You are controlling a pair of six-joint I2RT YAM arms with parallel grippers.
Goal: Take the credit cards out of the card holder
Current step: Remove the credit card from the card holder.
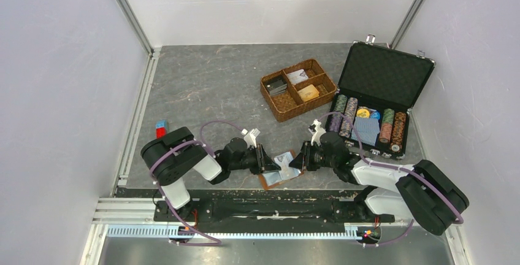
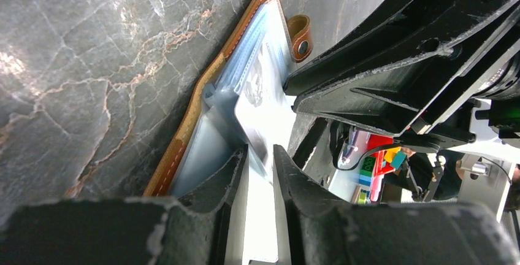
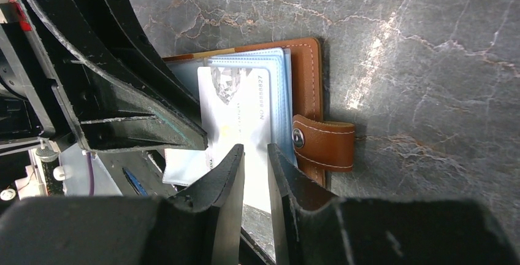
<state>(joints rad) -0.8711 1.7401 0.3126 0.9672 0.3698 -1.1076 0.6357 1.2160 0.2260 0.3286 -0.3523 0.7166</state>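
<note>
Your card holder lies open at the lower centre of the top view, between both arms. Left gripper is closing on its pale sleeve. Right gripper is part open over 1 white credit card, just left of the snap tab.

The card holder, a tan-brown leather wallet with pale stitching, lies open and flat at the six o'clock edge of the table. Seen from the right wrist, its blue-grey clear sleeves are stacked inside and its snap tab juts out at three o'clock. A white credit card with a grey emblem and small print lies over those sleeves, its lower end running toward six o'clock, while a golden-orange card lies flat in the lower right compartment of a woven basket at one o'clock from the holder.
</note>
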